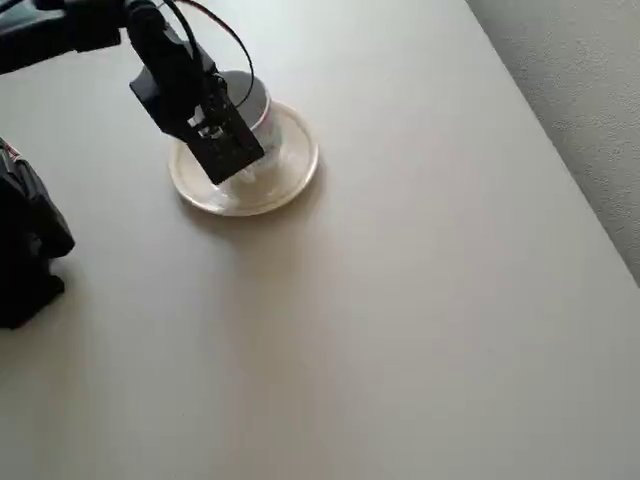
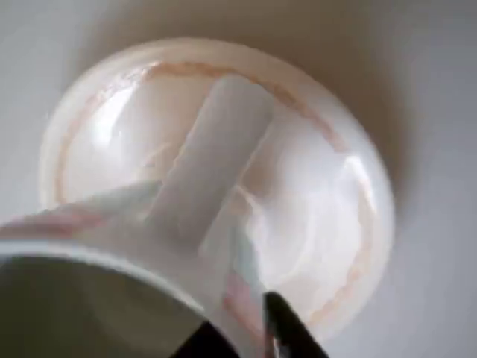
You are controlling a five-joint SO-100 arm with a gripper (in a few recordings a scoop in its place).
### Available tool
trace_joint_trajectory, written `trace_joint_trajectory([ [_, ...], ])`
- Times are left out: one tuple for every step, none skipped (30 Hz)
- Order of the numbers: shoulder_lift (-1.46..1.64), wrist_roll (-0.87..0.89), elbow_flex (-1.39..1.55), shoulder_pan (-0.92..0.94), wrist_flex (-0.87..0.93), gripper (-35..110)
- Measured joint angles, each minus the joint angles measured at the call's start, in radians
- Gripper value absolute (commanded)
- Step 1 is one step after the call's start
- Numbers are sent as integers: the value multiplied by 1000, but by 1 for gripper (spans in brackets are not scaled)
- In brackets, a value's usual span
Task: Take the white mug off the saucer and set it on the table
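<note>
The white mug (image 1: pixel 254 96) stands over the back half of the saucer (image 1: pixel 292 166), on the left part of the table (image 1: pixel 400 300). My black gripper (image 1: pixel 238 162) hangs directly over the mug and hides most of it. In the wrist view the mug (image 2: pixel 112 224) fills the lower left, and its handle (image 2: pixel 216 149) points out over the saucer (image 2: pixel 335 186). One black fingertip (image 2: pixel 287 328) presses the outside of the wall beside the handle, and a dark part sits just inside the rim. The gripper (image 2: pixel 238 339) is shut on that wall. I cannot tell whether the mug's base touches the saucer.
The arm's black base (image 1: pixel 25 240) stands at the table's left edge. The table's straight right edge runs diagonally, with textured grey floor (image 1: pixel 585 80) beyond it. Bare tabletop spreads to the right of the saucer and in front of it.
</note>
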Motion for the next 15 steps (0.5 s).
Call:
trace_joint_trajectory([
  [18, 0, 0, 3, 12, -2],
  [35, -2, -12, 6, 48, -2],
  [46, -3, -34, 11, 89, -2],
  [55, -12, -61, 18, 127, -2],
  [64, -20, -86, 25, 155, -2],
  [72, -26, -114, 37, 181, -2],
  [78, -64, -144, 54, 216, -2],
  [86, -91, -166, 72, 241, -2],
  [94, -121, -181, 95, 259, -2],
  [101, -149, -190, 123, 273, -2],
  [104, -167, -196, 147, 282, -2],
  [104, -175, -198, 167, 291, -2],
  [104, -189, -198, 179, 296, -2],
  [104, -209, -198, 190, 301, -2],
  [104, -255, -198, 219, 302, -2],
])
